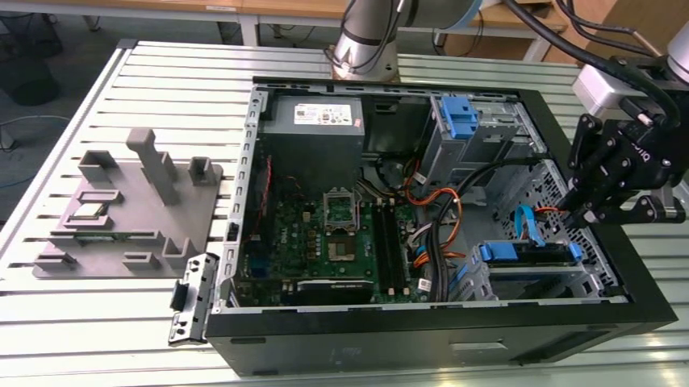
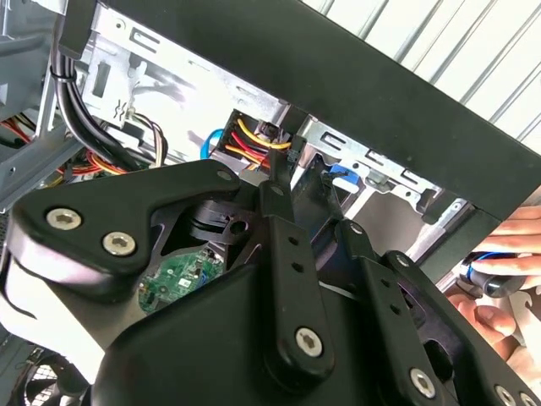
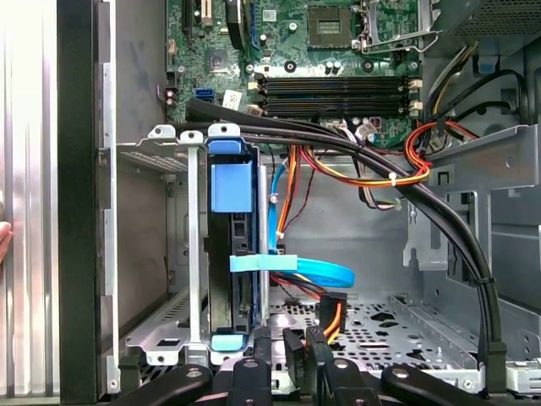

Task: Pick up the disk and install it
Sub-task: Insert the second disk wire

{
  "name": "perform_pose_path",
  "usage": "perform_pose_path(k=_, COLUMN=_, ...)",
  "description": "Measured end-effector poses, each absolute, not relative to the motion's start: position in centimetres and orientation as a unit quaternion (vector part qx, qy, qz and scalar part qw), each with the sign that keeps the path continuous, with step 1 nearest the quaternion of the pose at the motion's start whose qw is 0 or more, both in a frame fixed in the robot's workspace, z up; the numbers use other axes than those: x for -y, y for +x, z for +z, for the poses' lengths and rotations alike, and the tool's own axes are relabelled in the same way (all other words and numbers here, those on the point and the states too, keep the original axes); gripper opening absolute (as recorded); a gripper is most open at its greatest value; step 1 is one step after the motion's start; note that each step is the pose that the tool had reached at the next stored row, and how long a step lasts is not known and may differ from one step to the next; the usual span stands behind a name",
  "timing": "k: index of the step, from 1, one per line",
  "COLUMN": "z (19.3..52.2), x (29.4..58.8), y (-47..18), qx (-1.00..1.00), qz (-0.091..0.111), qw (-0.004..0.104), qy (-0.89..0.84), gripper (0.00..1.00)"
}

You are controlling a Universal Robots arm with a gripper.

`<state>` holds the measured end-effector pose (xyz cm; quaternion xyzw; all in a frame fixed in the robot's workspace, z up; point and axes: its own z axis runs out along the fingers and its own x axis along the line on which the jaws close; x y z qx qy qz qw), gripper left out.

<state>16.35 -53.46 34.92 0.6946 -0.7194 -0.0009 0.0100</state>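
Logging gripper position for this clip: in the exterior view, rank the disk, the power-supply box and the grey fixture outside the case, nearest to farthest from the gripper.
1. The disk, in the bay just beside the gripper.
2. The power-supply box, at the case's far corner.
3. The grey fixture, on the table at the exterior view's left.

Exterior view high over open computer case (image 1: 431,322), wrist views close inside it

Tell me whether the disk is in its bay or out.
In. The disk stands on edge inside the metal drive cage in the first wrist view, blue rails showing; the exterior view shows it seated there too.
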Motion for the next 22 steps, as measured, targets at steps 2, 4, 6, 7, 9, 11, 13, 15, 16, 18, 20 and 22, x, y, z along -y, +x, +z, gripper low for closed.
perform_pose_path(k=2, z=34.89, x=53.46, y=16.39, qx=0.719, qz=-0.001, qw=0.010, qy=0.695, gripper=0.31)
perform_pose_path(k=4, z=34.85, x=53.46, y=16.47, qx=0.719, qz=-0.001, qw=0.010, qy=0.695, gripper=0.31)
perform_pose_path(k=6, z=34.85, x=53.46, y=16.47, qx=0.719, qz=-0.001, qw=0.010, qy=0.695, gripper=0.31)
perform_pose_path(k=7, z=34.85, x=53.46, y=16.48, qx=0.719, qz=-0.001, qw=0.010, qy=0.695, gripper=0.31)
perform_pose_path(k=9, z=34.78, x=53.45, y=16.52, qx=0.719, qz=-0.001, qw=0.010, qy=0.695, gripper=0.31)
perform_pose_path(k=11, z=34.70, x=53.46, y=16.55, qx=0.719, qz=-0.001, qw=0.010, qy=0.695, gripper=0.31)
perform_pose_path(k=13, z=34.70, x=53.46, y=16.56, qx=0.719, qz=-0.001, qw=0.011, qy=0.695, gripper=0.31)
perform_pose_path(k=15, z=34.67, x=53.45, y=16.57, qx=0.719, qz=-0.002, qw=0.010, qy=0.695, gripper=0.31)
perform_pose_path(k=16, z=34.67, x=53.45, y=16.58, qx=0.719, qz=-0.001, qw=0.010, qy=0.695, gripper=0.31)
perform_pose_path(k=18, z=34.64, x=53.44, y=16.63, qx=0.719, qz=-0.002, qw=0.011, qy=0.695, gripper=0.31)
perform_pose_path(k=20, z=34.61, x=53.44, y=16.71, qx=0.719, qz=-0.002, qw=0.011, qy=0.695, gripper=0.31)
perform_pose_path(k=22, z=34.60, x=53.44, y=16.73, qx=0.719, qz=-0.002, qw=0.011, qy=0.695, gripper=0.31)
